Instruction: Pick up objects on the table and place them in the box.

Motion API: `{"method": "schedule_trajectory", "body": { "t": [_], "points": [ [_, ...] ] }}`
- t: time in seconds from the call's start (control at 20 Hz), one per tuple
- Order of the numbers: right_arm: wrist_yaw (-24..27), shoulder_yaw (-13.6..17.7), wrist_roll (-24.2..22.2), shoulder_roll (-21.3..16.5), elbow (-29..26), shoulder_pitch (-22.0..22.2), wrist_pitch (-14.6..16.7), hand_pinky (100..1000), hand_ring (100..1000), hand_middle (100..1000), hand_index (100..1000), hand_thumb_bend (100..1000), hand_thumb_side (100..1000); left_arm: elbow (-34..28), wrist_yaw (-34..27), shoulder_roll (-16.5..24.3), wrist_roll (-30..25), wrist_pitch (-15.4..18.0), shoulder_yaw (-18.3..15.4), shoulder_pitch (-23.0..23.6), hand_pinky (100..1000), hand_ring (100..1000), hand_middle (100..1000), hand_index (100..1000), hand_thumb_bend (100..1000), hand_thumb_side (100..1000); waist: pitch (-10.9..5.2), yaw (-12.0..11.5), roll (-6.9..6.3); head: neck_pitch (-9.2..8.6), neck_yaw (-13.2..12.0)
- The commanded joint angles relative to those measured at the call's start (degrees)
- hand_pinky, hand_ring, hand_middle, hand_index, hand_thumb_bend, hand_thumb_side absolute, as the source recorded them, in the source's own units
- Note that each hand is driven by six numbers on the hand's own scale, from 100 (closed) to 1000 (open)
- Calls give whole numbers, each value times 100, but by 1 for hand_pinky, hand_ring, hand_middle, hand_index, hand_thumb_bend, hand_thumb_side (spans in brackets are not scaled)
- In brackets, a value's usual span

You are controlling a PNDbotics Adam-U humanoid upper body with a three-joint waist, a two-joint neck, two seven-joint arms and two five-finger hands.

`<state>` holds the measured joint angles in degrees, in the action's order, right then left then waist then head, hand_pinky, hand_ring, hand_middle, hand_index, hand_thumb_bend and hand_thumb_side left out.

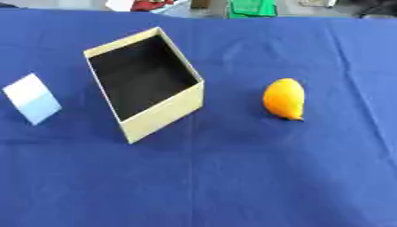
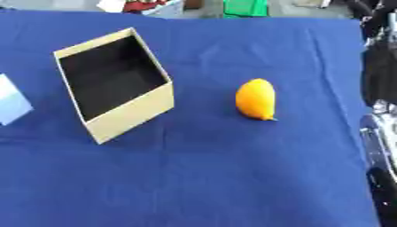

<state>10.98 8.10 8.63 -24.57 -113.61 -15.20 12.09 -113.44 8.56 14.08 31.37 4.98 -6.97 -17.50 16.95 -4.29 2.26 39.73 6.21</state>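
Right arm (image 2: pixel 380 146) shows at the right edge; its hand's state cannot be told. Left of it, apart, lies a smooth orange mango (image 1: pixel 284 98); open box (image 1: pixel 145 82) further left.

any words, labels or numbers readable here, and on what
None can be read.
Box: plain tan walls, dark inside, no print visible.
Orange fruit: no sticker visible.
Pale blue and white block: blank faces.
Blue cloth: no marking.
Items past the far edge are too blurred to tell.

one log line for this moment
box: empty, open | orange fruit: on cloth, right of box | pale blue card: left of box | right hand: at right edge
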Motion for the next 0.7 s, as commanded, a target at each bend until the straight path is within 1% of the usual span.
{"method": "schedule_trajectory", "body": {
  "t": [0.05, 0.25, 0.35, 0.45, 0.55, 0.7],
  "points": [
    [-66, 22, -34, -258, -98, -92, 13, 930, 938, 724, 933, 100, 808, -115, 21, 53, -4, -5, -26, -31, 480, 690, 650, 727, 182, 1000, -103, 3, 0, -5, 8],
    [-221, -73, -125, -680, -98, -134, 8, 926, 943, 739, 927, 100, 816, -115, 20, 62, -11, -9, -20, -27, 479, 690, 650, 726, 179, 1000, -112, 2, 14, 9, 18],
    [-368, -127, -167, -971, -98, -132, -23, 923, 948, 752, 924, 100, 833, -115, 22, 71, -13, -12, -19, -22, 479, 690, 650, 726, 179, 1000, -117, 2, 20, 22, 18],
    [-575, -185, -202, -1291, -98, -113, -101, 921, 951, 761, 923, 100, 848, -115, 23, 83, -15, -12, -17, -16, 479, 690, 650, 726, 179, 1000, -125, 3, 28, 34, 22],
    [-834, -262, -250, -1626, -98, -95, -237, 915, 953, 779, 920, 100, 886, -115, 22, 93, -19, -15, -13, -11, 479, 690, 650, 726, 178, 1000, -134, 5, 37, 39, 28],
    [-1265, -415, -386, -2142, -98, -98, -414, 908, 952, 796, 916, 100, 917, -115, 24, 110, -28, -19, -5, -1, 479, 690, 650, 726, 178, 1000, -154, 3, 46, 54, 40]
  ]
}}
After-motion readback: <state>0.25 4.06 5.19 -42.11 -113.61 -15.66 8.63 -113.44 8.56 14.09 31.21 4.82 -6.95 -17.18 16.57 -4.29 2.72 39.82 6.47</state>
